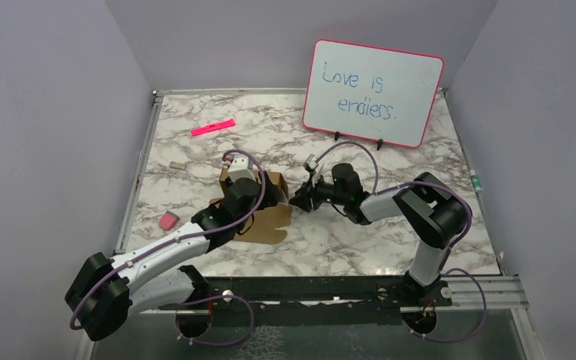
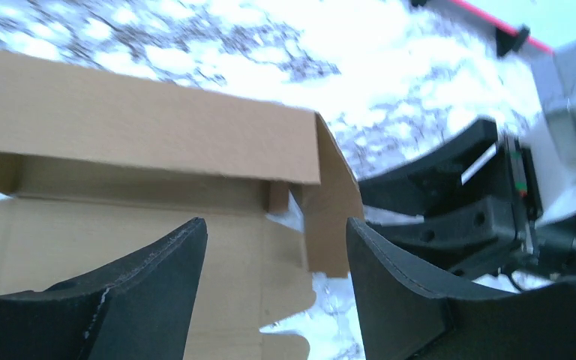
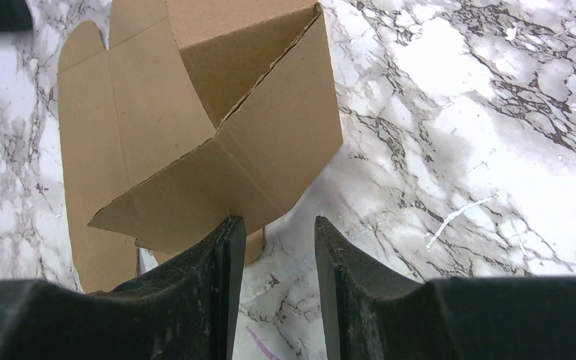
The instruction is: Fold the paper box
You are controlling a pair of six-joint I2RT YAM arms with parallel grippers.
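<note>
Marble table [image 1: 360,240]: paper box [image 1: 276,221] (partly folded) just before both jaws

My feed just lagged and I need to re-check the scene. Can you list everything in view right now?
paper box: one, brown, table centre, partly folded
whiteboard: one, white with pink rim, back right, standing
marker: one, pink, back left, lying flat
small block: one, pink, near left edge
scrap: one, tan, left of the box
table: one, white marbled
left gripper: one, black, open, over the box
right gripper: one, black, open, at the box's right flap
</note>
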